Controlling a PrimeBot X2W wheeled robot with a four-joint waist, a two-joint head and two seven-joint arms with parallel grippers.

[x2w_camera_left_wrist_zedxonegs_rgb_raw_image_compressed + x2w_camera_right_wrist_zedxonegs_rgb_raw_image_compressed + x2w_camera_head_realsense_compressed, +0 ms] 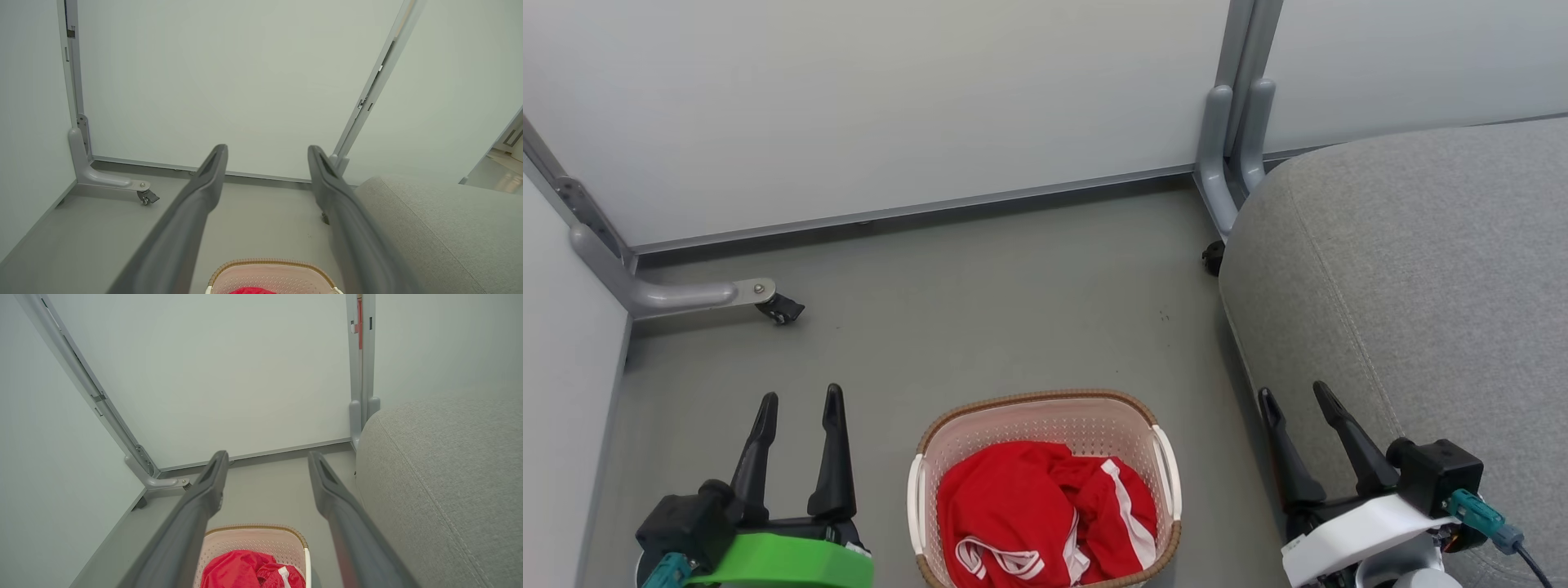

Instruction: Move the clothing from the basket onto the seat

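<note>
The red clothing (1037,514) with white stripes lies bunched inside the cream basket (1086,408), which stands on the floor at the bottom centre of the head view. The clothing (245,569) and the basket (253,539) also show low in the right wrist view, and the basket's rim (269,263) in the left wrist view. The light-grey seat (1421,269) rises on the right. My left gripper (800,404) is open, left of the basket, holding nothing. My right gripper (1294,396) is open at the seat's front edge, right of the basket, also holding nothing.
Pale partition panels close off the back and left. Their grey metal feet with castors (780,309) stand on the floor at the left and beside the seat's far corner (1214,257). Grey floor (1013,310) stretches between the basket and the panels.
</note>
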